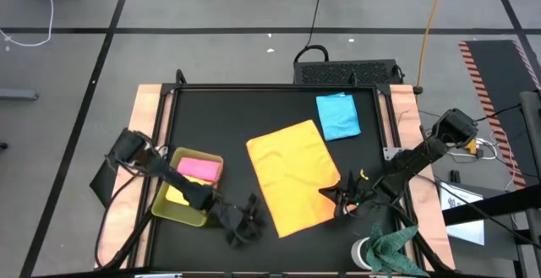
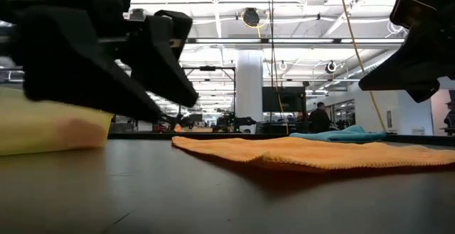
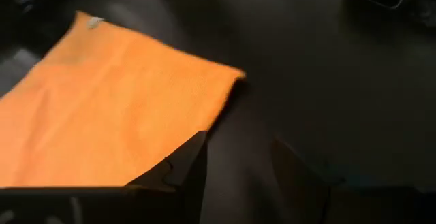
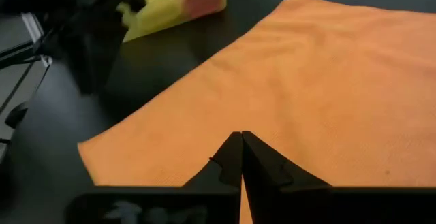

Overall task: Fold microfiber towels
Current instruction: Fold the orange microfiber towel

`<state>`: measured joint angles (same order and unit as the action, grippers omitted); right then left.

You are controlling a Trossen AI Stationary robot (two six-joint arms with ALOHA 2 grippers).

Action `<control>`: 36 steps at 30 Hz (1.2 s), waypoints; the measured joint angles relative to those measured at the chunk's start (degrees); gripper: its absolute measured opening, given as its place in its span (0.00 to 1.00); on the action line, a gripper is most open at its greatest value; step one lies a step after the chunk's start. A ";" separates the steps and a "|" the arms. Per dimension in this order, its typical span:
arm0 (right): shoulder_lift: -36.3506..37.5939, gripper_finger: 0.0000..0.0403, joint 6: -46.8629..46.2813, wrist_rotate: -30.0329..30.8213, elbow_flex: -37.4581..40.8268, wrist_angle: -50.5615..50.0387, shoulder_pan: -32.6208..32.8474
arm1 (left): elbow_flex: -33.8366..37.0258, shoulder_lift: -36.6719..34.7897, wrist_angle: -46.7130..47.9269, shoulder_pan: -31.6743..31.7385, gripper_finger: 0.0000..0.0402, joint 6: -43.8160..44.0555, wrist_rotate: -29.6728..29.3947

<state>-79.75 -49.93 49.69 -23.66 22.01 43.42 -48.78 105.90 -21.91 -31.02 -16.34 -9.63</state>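
We have the orange towel [image 1: 294,177] spread mid-table, unfolded. Our left gripper [image 1: 245,225] hovers part-open and empty; our right gripper [image 1: 342,197], closed, hovers empty above the towel.

Bare mat [image 1: 211,117] behind the orange towel [image 1: 292,177], tray [image 1: 173,206] left, blue towel [image 1: 338,115] right.

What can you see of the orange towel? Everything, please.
The orange towel is a soft, fuzzy microfiber cloth, spread open in one layer mid-table, turned at an angle to the table edges, with slight ripples. It lies on the dark table surface. The right gripper, fingers shut, hovers above its edge on the right arm's side; it holds nothing. The left gripper stands open just off its near corner, apart. The light blue towel lies close beyond, not touching.
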 joint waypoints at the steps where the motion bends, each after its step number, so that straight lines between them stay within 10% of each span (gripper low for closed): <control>1: 0.00 0.00 0.07 -0.04 0.00 0.05 -0.38 | -1.43 1.58 0.24 -0.38 0.40 -0.03 -0.42; 11: 0.00 0.00 0.11 -0.52 0.00 0.19 -1.69 | -16.73 13.77 8.76 2.38 0.40 -1.93 -0.42; 24: 0.00 0.00 1.60 -1.95 0.00 0.49 -1.31 | -17.66 15.08 4.85 2.75 0.39 -3.09 1.74; 36: 0.00 0.00 7.17 -1.97 0.02 0.05 0.19 | -17.66 15.90 2.76 1.13 0.02 6.02 -4.86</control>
<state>-79.75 -42.77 47.72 -23.64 22.06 43.62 -66.43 121.80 -19.15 -29.89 -10.32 -14.49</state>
